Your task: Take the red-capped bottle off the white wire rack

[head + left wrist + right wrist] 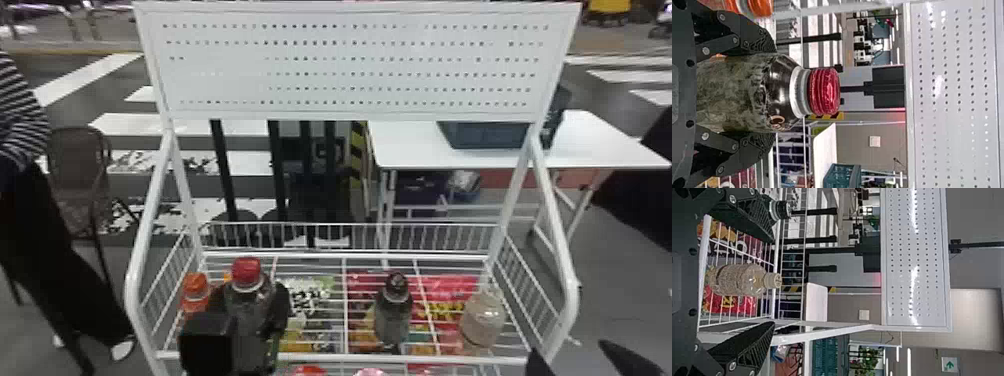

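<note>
the red-capped bottle point(746, 92) is between the left claw's point(775, 93) fingers, pinched from both sides around its upper body, its cap point(824, 92) above the fingertips. its base is hidden, so i can't tell if it bears on the white wire rack point(320, 357). it looks well filled, so probably fairly heavy, with smooth, slightly springy walls that may slip under a light squeeze. the upper body should beat the cap as a hold. an orange-capped bottle point(195, 287) stands just beside the left claw. the right claw point(773, 282) is spread, gripping nothing.
</note>
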`<state>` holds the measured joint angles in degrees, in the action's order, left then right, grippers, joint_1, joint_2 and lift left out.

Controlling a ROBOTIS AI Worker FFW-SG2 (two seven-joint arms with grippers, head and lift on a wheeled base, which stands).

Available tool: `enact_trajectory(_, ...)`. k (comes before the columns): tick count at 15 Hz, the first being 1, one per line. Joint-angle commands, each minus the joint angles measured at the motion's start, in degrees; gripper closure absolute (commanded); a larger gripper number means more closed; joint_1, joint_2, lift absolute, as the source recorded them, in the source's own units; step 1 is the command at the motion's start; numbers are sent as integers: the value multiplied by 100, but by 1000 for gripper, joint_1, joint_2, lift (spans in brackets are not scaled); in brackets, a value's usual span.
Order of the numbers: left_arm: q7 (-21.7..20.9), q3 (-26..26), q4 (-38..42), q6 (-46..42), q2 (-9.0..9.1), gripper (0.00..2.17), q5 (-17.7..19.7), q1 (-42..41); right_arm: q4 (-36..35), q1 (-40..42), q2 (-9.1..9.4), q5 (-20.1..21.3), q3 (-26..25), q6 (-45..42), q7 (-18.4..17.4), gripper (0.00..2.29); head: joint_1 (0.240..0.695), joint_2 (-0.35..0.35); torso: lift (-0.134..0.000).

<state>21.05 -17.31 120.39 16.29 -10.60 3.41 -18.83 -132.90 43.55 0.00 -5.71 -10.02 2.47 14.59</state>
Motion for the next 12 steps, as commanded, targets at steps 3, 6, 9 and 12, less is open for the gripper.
enact_trajectory(3, -400, 1063, 1557, 652, -250, 1919, 318, -1106, -17, -66, 5, 79, 106, 83, 0, 140, 499, 0, 0)
enact_trajectory(6, -839, 1854, 2137, 617, -241, 1919, 767, -1747, -35, -101, 5, 167, 202, 171, -8, 140, 499, 0, 0)
enact_trajectory(9, -1059, 2240, 2234, 353, -215, 1882, 863, -2195, -70, -171, 5, 254, 273, 347, -8, 140, 499, 0, 0)
enact_trajectory(12, -1068, 2258, 2014, 72, -153, 1882, 907, -2169, -263, -277, 5, 272, 281, 910, -8, 140, 499, 0, 0)
